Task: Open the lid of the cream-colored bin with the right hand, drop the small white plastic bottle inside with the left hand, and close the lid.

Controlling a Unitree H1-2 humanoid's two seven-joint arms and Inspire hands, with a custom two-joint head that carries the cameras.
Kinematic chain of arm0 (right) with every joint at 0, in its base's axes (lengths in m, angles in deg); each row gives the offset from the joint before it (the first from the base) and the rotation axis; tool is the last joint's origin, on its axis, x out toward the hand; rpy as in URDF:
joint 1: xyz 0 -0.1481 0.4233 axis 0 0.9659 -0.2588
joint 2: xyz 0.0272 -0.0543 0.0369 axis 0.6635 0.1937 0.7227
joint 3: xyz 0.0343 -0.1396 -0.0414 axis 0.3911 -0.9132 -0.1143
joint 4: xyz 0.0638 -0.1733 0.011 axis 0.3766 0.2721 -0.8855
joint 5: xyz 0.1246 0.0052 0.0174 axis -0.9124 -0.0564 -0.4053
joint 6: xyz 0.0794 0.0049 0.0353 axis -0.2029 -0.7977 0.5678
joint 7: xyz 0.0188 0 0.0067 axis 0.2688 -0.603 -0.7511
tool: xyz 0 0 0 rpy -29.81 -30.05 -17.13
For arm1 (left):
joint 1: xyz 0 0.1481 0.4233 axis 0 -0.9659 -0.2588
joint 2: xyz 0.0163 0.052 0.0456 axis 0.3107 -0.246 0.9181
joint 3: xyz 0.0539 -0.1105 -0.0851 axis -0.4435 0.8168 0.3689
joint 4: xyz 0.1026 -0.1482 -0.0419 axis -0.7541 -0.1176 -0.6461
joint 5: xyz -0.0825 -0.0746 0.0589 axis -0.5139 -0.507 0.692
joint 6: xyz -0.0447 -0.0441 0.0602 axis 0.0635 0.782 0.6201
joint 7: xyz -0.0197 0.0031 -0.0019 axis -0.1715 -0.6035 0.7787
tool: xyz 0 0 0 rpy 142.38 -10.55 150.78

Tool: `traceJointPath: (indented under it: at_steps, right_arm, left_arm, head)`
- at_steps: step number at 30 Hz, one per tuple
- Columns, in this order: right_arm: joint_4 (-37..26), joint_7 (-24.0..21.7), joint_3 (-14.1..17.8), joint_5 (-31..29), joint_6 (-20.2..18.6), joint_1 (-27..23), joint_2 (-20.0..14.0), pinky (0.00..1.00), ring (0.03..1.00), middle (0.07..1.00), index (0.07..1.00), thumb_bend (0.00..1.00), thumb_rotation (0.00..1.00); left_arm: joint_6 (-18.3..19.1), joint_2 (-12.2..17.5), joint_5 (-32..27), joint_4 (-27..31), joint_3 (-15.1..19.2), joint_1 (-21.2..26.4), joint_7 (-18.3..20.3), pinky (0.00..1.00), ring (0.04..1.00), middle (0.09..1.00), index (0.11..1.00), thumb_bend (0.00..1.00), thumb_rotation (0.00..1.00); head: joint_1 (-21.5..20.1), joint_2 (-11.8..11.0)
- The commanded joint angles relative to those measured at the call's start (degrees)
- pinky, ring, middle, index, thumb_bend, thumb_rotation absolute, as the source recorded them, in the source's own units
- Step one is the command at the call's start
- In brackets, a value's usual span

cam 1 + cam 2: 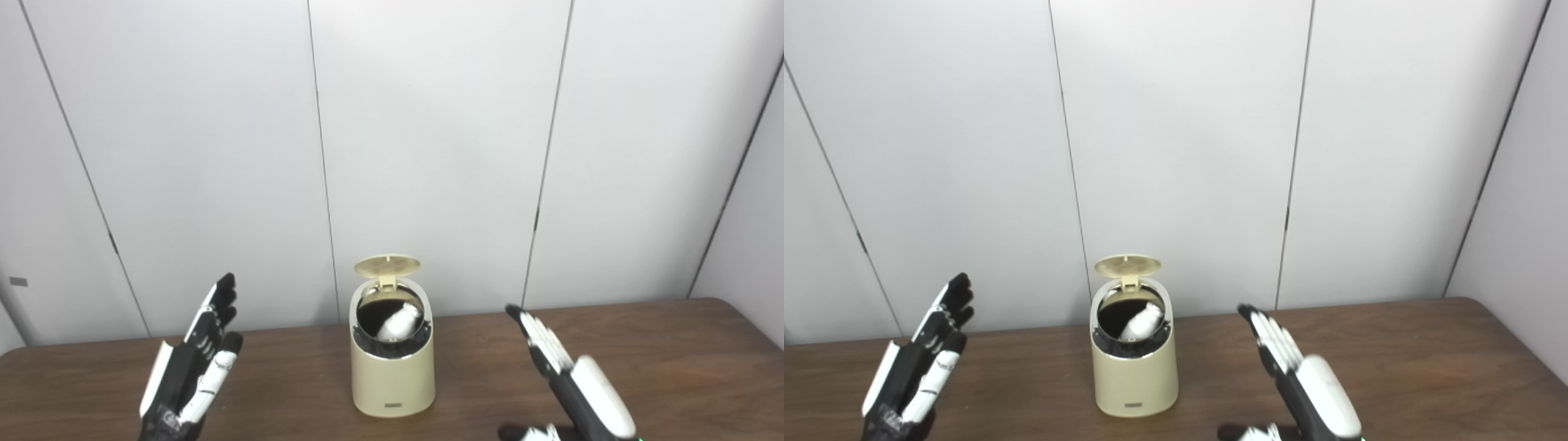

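The cream-colored bin (392, 373) stands on the brown table, a little left of the middle. Its round lid (387, 266) is flipped up and open at the back. The small white plastic bottle (398, 323) lies tilted inside the bin's dark opening. My left hand (193, 361) is open and empty, raised to the left of the bin with its fingers pointing up. My right hand (572, 380) is open and empty to the right of the bin, fingers stretched toward the upper left. Neither hand touches the bin.
The wooden table (674, 355) runs across the bottom of the view, with its back edge against a white panelled wall (429, 153). The bin also shows in the right eye view (1134, 373).
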Motion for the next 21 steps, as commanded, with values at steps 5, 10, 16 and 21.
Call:
traceJointPath:
  at_steps: [5,10,16,21]
  right_arm:
    - [-6.52,-5.49,1.40,1.65,-5.26,-9.01,-1.02,1.00,1.000,1.000,1.000,0.88,0.95]
    - [-9.10,-11.25,0.96,4.80,-8.75,-15.56,-2.54,1.00,1.000,1.000,0.991,0.91,0.99]
    - [-10.43,-21.74,-0.92,5.38,-14.87,-22.93,-5.13,1.00,1.000,1.000,1.000,0.99,0.98]
    - [-9.54,-26.54,-2.51,7.26,-17.29,-27.46,-6.02,1.00,1.000,1.000,1.000,1.00,0.96]
  left_arm:
    - [0.49,-0.60,2.03,1.79,2.13,0.92,-0.12,1.00,1.000,1.000,0.998,0.48,1.00]
    - [1.61,-1.51,3.40,2.19,3.03,0.62,-0.42,1.00,1.000,0.994,0.978,0.47,1.00]
    - [3.31,-2.29,3.33,2.85,3.49,0.27,0.14,1.00,0.995,0.989,0.972,0.49,1.00]
    - [3.62,-2.77,3.43,3.14,3.67,0.14,0.25,1.00,0.989,0.986,0.972,0.48,1.00]
  head:
    - [0.19,-0.28]
    - [0.27,-0.45]
    - [0.51,-0.55]
    - [0.58,-0.40]
